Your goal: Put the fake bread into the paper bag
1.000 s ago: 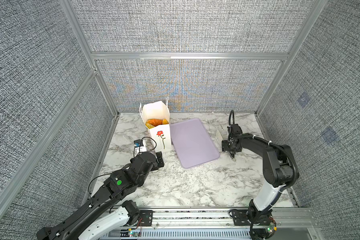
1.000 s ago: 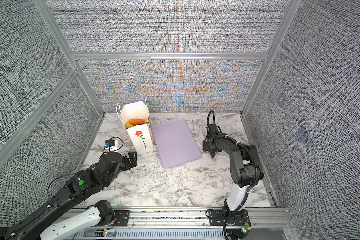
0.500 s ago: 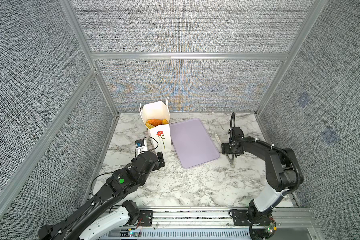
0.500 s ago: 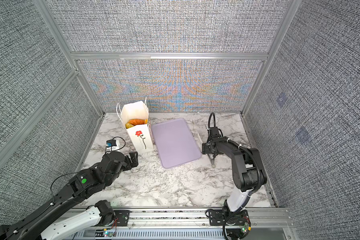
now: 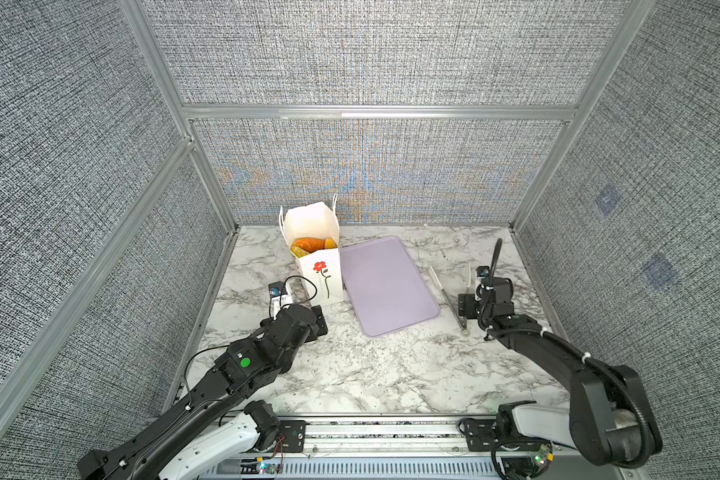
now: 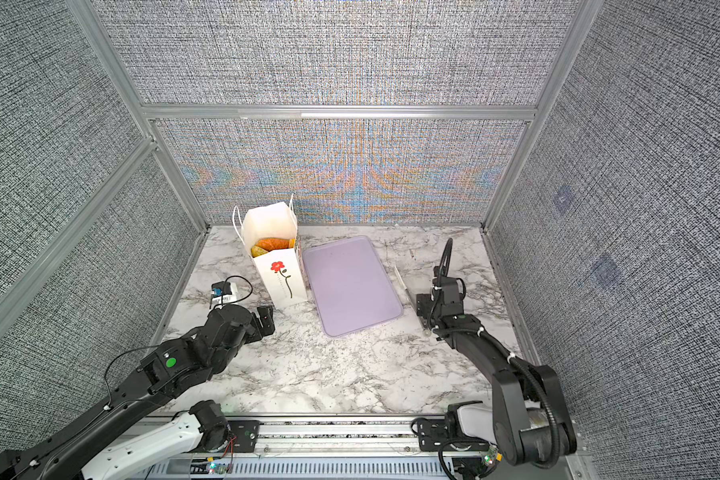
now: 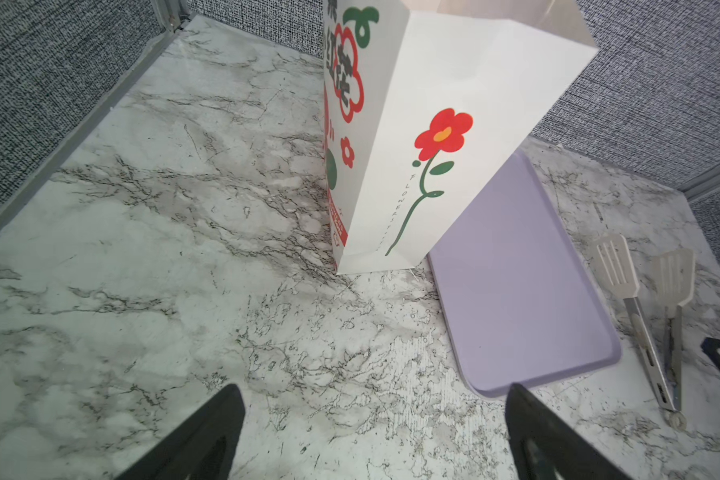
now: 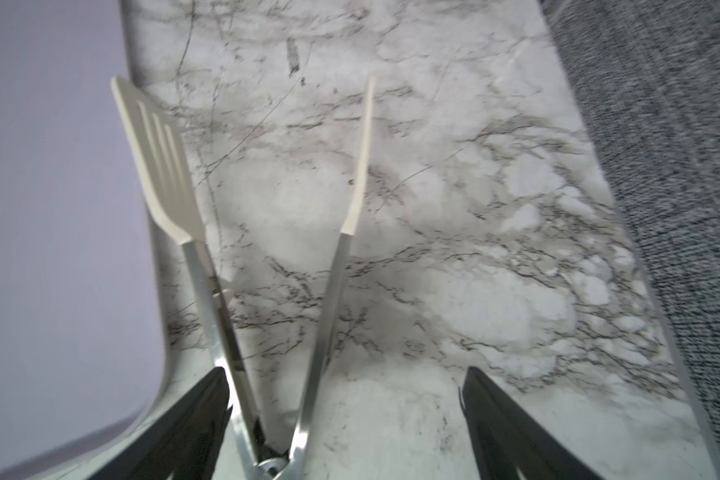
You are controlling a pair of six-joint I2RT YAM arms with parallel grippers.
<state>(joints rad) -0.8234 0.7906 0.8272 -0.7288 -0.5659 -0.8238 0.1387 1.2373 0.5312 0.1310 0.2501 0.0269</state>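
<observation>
The white paper bag with a red flower stands upright at the back left. Golden and orange fake bread shows in its open top. In front of the bag, low over the marble, my left gripper is open and empty. Right of the tray, my right gripper is open. It straddles the hinge end of metal tongs. One tong arm runs close by one finger.
A flat lilac tray lies bare between the bag and the tongs. Grey fabric walls with aluminium rails close in the marble table at the left, back and right.
My right gripper's jaws have spread wider and the arm has drawn back toward the front. The tongs now lie flat on the marble. The left arm has hardly moved.
</observation>
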